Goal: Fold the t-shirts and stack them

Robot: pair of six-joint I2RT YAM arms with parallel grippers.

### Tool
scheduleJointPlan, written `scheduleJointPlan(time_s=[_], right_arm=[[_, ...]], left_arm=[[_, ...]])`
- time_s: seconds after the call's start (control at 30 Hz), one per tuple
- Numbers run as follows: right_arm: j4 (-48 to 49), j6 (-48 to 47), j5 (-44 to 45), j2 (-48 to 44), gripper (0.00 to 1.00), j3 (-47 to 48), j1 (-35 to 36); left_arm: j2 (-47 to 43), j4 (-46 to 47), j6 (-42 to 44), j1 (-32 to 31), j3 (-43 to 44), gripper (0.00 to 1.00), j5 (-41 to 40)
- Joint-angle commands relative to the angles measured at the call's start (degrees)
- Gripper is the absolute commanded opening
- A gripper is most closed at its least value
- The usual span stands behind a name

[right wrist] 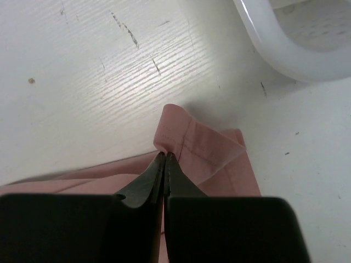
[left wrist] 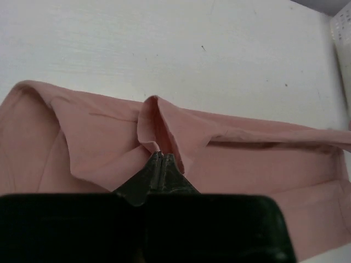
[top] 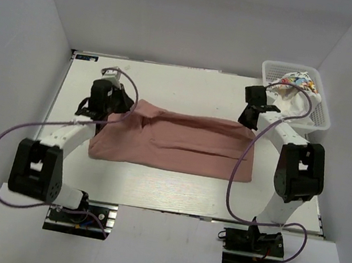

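**Pink shirt pinched at both far corners**

Dusty pink cloth t-shirt (top: 174,141) spread flat mid-table, far edge rucked up. Left gripper (left wrist: 159,159) clamped on far-left fold. Right gripper (right wrist: 165,158) clamped on far-right hemmed corner, near white plastic lattice basket (top: 321,119). White table (top: 153,188) showing beyond both long edges.

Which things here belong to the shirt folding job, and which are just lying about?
Job: pink t-shirt, pinched by left gripper and right gripper; printed t-shirt bundled in the white basket.
Just there: white basket; table.
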Motion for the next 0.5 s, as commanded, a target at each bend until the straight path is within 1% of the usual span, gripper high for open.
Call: scheduleJointPlan(time_s=[0.0,0.03,0.07,0.1,0.2,0.23,0.37,0.47], right_arm=[[3.4,-1.4,0.0,-3.3,0.0,-2.8,0.1],[3.7,-1.4,-0.2,-4.1,0.0,-3.6,-0.1],[3.8,-1.6,0.0,-5.1,0.0,-4.5,0.0],[3.8,-1.7,0.2,-5.2,0.0,-4.8,-0.2],[3.4,-1.3,0.7,-6.5,0.0,-5.5,-0.2],[3.2,-1.4,0.8,-7.3,0.0,-5.8,-0.2],[3.8,-0.9,0.2,-8.6,0.0,-7.3,-0.4],[4.1,-1.1,0.0,-9.3,0.0,-7.8,-0.4]], left_arm=[[-9.4,2.0,-5.7,-0.1,-5.9,0.0,0.8],[-11.3,1.0,-7.1,-0.1,-9.3,0.0,-0.2],[-13.2,0.0,-8.1,-0.1,-10.7,0.0,-1.1],[-17.0,-0.9,-8.7,-0.1,-13.3,0.0,-1.7],[-23.2,-3.8,-10.6,-0.1,-18.0,0.0,-3.5],[-27.1,-4.5,-11.2,-0.1,-19.2,0.0,-4.8],[-33.0,-7.5,-12.3,-0.1,-23.1,0.0,-5.4],[-33.8,-7.5,-12.3,-0.1,-23.9,0.0,-4.6]])
